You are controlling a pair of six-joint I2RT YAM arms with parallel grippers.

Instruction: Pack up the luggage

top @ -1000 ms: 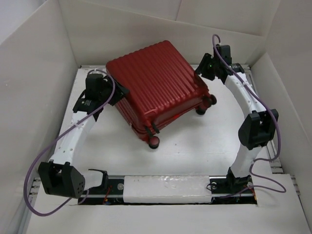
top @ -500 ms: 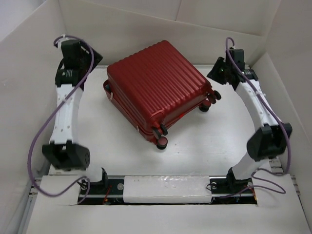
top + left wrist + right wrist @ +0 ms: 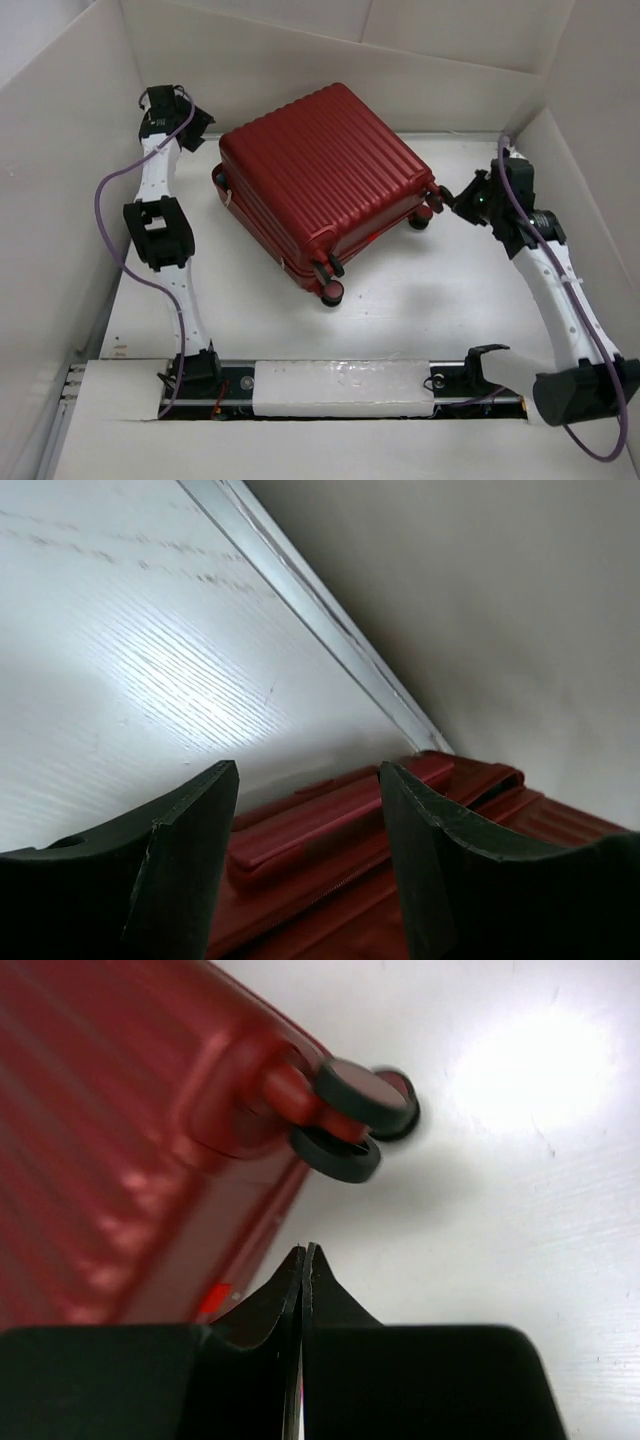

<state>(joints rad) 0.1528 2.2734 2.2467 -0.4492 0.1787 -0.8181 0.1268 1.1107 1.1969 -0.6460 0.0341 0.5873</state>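
Luggage (image 3: 325, 180) closed on desk (image 3: 420, 310). Left claw (image 3: 308, 770) released beside it. Right claw (image 3: 305, 1255) clenched empty by its wheels (image 3: 345, 1125).

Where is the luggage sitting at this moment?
In the top view the luggage lies closed on the table, centre-far, between the left gripper and the right gripper by its wheels.

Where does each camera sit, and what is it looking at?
Top camera: above, behind the arms, looking down at the closed dark red ribbed hard-shell suitcase on the white table; the left arm and right arm show.
Left wrist camera: on the left arm, facing the suitcase's side; the open left gripper shows.
Right wrist camera: on the right arm, facing the suitcase's small dark wheels; the shut right gripper shows.
All three share the suitcase.
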